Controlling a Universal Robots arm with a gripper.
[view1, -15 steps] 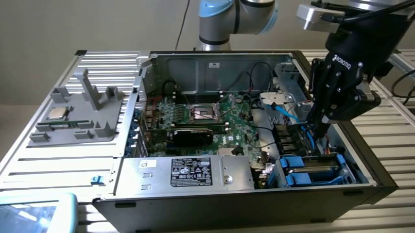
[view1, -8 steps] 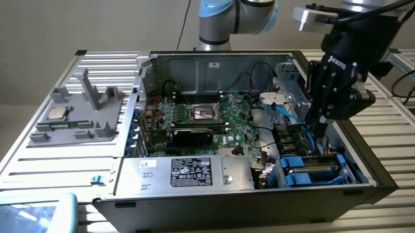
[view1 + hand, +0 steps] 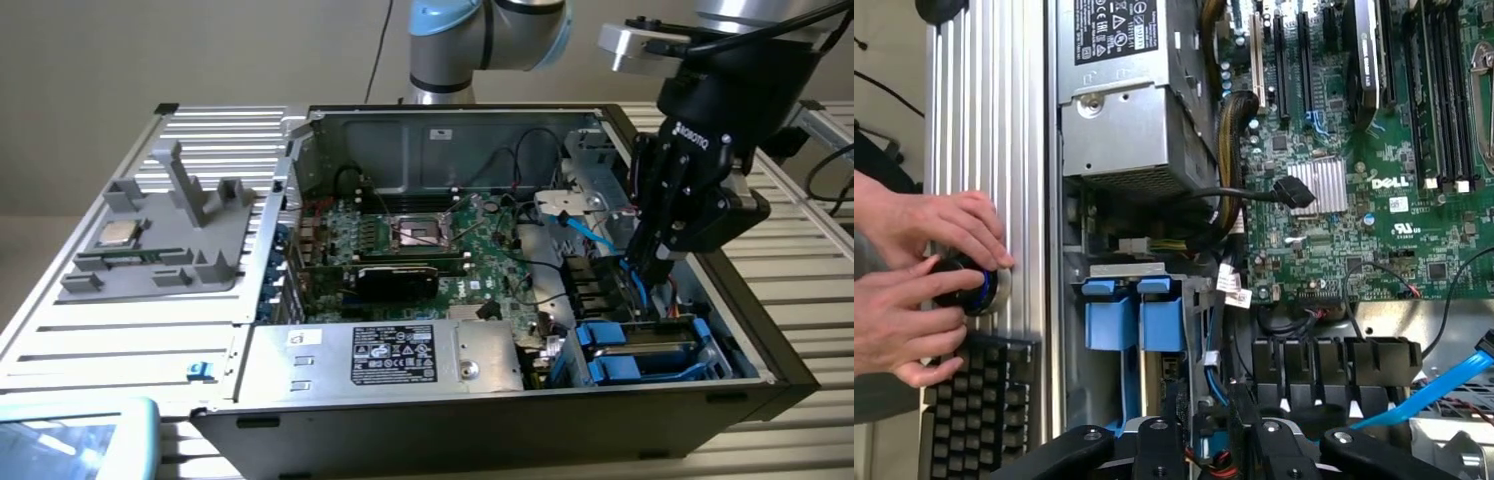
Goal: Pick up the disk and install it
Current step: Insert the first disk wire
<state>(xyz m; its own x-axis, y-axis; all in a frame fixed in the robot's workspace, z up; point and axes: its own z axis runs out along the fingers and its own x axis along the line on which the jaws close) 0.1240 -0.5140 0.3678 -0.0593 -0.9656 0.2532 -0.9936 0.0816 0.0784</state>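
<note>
We see the disk (image 3: 643, 350), blue-framed, seated flat in the case's bay, lower right of the exterior view.

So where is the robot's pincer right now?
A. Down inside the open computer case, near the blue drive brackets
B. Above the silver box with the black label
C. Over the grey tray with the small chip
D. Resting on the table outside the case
A: in the exterior view the pincer reaches down into the case at that view's right, just above the blue brackets.
</note>
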